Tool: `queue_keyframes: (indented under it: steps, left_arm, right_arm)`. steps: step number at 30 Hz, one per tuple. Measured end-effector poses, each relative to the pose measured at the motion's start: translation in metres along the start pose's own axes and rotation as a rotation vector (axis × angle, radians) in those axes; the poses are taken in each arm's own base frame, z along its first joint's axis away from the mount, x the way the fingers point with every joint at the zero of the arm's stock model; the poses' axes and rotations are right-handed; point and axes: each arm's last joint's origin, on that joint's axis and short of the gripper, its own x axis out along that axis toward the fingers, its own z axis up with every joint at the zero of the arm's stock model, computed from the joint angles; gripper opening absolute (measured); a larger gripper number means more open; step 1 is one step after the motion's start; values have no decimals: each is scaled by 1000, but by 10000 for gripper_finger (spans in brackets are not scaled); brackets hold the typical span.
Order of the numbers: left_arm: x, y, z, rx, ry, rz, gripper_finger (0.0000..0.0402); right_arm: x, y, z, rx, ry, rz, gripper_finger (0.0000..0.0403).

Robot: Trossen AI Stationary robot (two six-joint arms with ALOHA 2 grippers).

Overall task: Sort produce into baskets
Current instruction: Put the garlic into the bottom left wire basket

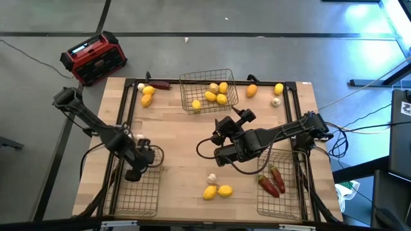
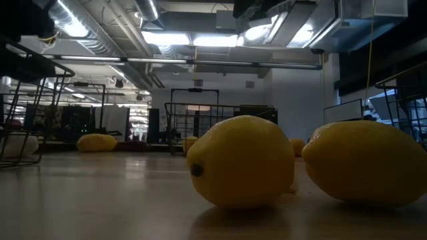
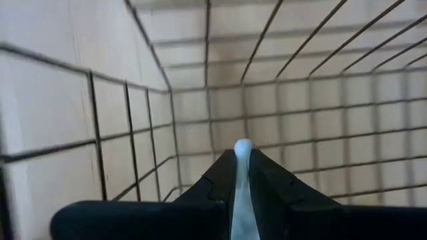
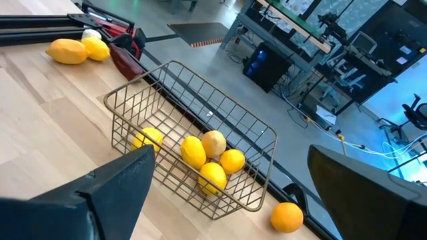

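My left gripper [image 1: 137,165] is shut on a thin, long white thing and points down into the far end of the near-left wire basket [image 1: 142,199]. My right gripper [image 1: 216,138] is open and empty above the table's middle. In its wrist view the fingers [image 4: 113,193] frame the far wire basket [image 1: 192,82], which holds several yellow fruits [image 4: 212,175]. The near-right basket [image 1: 288,204] holds dark red chilies [image 1: 272,181]. Two lemons [image 1: 217,191] and a garlic bulb [image 1: 211,178] lie on the table near the front; the lemons fill the low view [image 2: 240,160]. My left gripper pinches the thin, long white thing between its two fingers; a rounded white end [image 3: 243,145] shows just past the fingertips. The fingers point down inside the basket's mesh walls. I cannot tell whether the white thing touches the basket floor.
Two yellow fruits [image 1: 147,95], a garlic bulb [image 1: 140,86] and a chili [image 1: 160,84] lie at the far left. An orange fruit [image 1: 252,90], a lemon [image 1: 278,88] and a garlic bulb [image 1: 276,101] lie at the far right. A red-and-black box [image 1: 93,58] stands on the floor.
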Motion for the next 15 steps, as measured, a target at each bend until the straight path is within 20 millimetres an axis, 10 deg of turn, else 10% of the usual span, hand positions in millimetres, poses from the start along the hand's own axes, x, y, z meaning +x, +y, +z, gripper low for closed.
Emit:
queue_keyframes:
  steps: [15]
  left_arm:
    - [10, 0, -1, -15, -39, -7, 33]
  right_arm:
    - [0, 0, 0, 2, -1, 0, 390]
